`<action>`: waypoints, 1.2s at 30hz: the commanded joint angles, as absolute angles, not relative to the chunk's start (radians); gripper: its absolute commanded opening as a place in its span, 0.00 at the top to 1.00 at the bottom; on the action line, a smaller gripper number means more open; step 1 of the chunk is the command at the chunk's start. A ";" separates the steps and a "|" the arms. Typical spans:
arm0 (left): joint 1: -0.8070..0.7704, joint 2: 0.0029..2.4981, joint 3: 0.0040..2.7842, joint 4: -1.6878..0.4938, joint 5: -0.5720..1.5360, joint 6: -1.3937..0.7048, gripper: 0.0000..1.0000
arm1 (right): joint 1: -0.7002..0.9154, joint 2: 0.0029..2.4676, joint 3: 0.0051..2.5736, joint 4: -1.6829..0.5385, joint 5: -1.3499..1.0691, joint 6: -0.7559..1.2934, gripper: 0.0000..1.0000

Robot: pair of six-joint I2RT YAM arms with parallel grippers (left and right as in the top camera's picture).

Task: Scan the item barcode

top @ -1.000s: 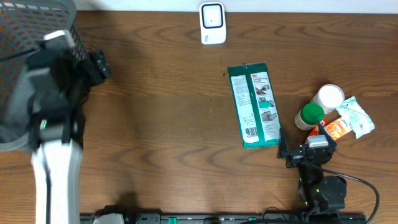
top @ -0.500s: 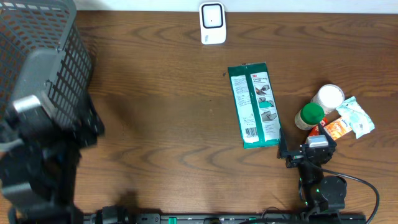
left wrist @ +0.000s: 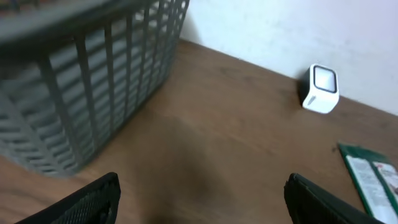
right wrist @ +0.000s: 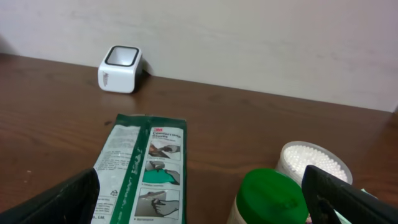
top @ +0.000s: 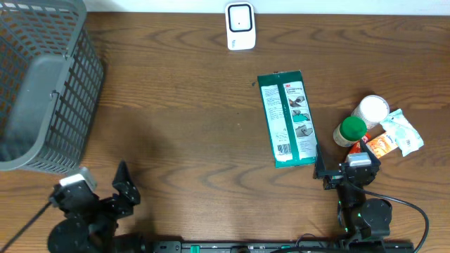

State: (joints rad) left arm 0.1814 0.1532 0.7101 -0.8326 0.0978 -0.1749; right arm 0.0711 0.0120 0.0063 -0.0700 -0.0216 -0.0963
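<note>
A grey mesh basket [top: 43,77] fills the upper left of the overhead view, standing on the brown wooden bench [top: 190,126]. Below it, at the lower left edge, the left tool [left wrist: 202,180] is held high over the bench with its jaws spread wide and nothing between them. In the left wrist view its two dark fingers [left wrist: 93,199] frame bare wood, with the basket wall to the upper left.

At top centre, against the far edge, stands a small white barcode scanner [top: 240,27], well apart from everything else. Right of centre lies a green 3M packet [top: 288,119], flat on the bench with its long side running up and down the frame.

Just below the packet's lower right corner is the right tool [right wrist: 200,180], its jaws fully spread and empty. In the right wrist view the packet lies ahead between the fingers.

At the right, a green-capped bottle [top: 349,131] stands touching a round white tub of cotton swabs [top: 370,109]. Beside them lie an orange sachet [top: 380,145] and a white-and-teal sachet [top: 403,131].
</note>
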 commanded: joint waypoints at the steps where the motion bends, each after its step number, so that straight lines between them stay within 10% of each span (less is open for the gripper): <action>1: 0.175 0.069 0.649 -0.817 0.093 -0.158 0.14 | 0.065 0.006 0.006 -0.075 -0.015 -0.102 0.01; 10: 0.126 0.002 0.554 -0.659 0.093 -0.158 0.14 | 0.065 0.006 0.006 -0.075 -0.015 -0.102 0.01; 23: 0.101 0.002 0.187 0.464 0.093 -0.188 0.14 | 0.065 0.006 0.006 -0.075 -0.015 -0.102 0.01; 36: 0.098 0.002 0.004 0.418 0.097 -0.198 0.14 | 0.065 0.006 0.006 -0.075 -0.015 -0.102 0.01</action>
